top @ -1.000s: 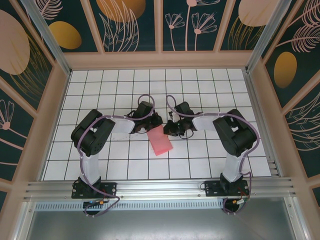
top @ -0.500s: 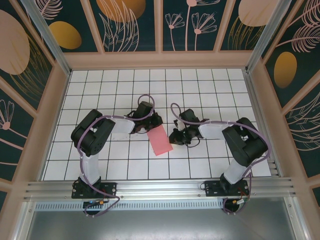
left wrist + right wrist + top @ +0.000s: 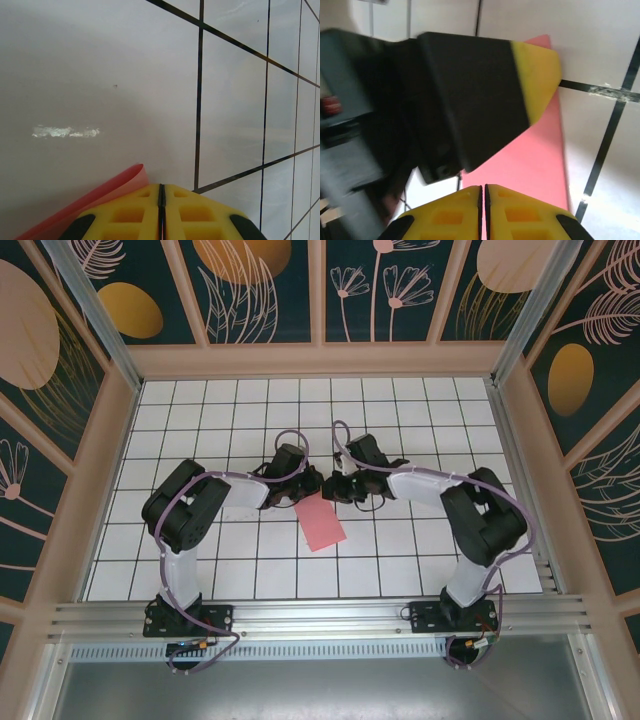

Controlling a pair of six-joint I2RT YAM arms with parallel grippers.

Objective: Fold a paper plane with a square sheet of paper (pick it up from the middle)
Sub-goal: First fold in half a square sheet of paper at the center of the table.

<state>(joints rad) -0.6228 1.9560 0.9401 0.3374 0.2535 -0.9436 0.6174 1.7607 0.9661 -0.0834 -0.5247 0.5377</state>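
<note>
Paper first: pink paper (image 3: 322,523) lies on the white gridded table (image 3: 200,410), near the middle, between the two arms and slightly nearer their bases than the pincers are. From above it reads as a narrow folded oblong, tilted so that its far end leans left.

Left pincer (image 3: 308,491): at the far end of the paper, over its right corner. Yellow fingertips are pressed together with only a hairline seam between them. Its wrist camera shows a curled pink edge rising just left of the tips. Seen from the right wrist, one yellow tip sits over the paper's far corner. Cannot tell whether paper is nipped in the seam or merely pressed under the tips.

Right pincer (image 3: 334,489): just beside the left one, close to the paper's far right corner, pointing toward the left pincer. Slightly open, pads just apart, holding nothing that I can make out. Its own camera shows pink surface directly ahead of the tips; contact with the paper is unclear.

Both arms are bent inward, elbows out to the sides.
</note>
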